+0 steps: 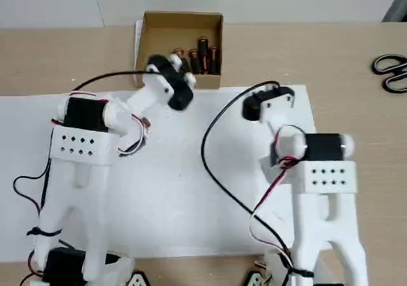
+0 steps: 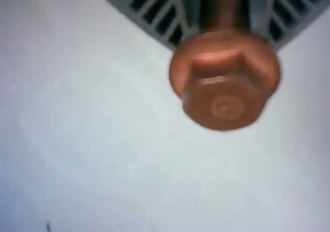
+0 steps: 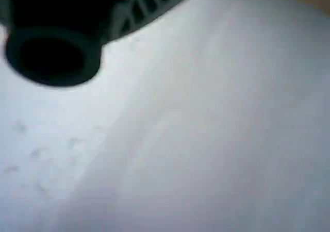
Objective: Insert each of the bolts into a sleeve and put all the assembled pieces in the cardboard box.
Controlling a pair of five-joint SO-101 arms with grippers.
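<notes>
We see a copper-coloured bolt (image 2: 224, 82) in the left wrist view, its flanged hexagonal head turned toward the camera and its shaft running back between two grey ribbed fingers (image 2: 149, 5). The left gripper (image 1: 173, 79) is closed narrowly on that shaft, so the bolt hangs over the white sheet (image 1: 172, 190) without touching it.

In the right wrist view we see a black sleeve (image 3: 51, 56), a short tube with its open, dark mouth facing the camera. It sits against a ribbed finger (image 3: 149, 2) of the right gripper (image 1: 267, 102), which is clamped around it. It too is held above the sheet rather than lying on it.

From the high view, we place the left gripper over the left part of the sheet, nearer than the cardboard box (image 1: 152, 25) and clear of it. The right gripper is over the far right part of the sheet, well apart from the left one and to the right of the box. From this camera we cannot make out the bolt or the sleeve.

Inside the box we see several assembled pieces (image 1: 197, 56), dark sleeves with copper ends, lying together against the near wall on its right side.

The box stands on the wooden table (image 1: 63, 57) just beyond the sheet. A pair of scissors (image 1: 391, 72) lies near the table's right edge, far from both arms. Black cables loop from each arm across the sheet.
</notes>
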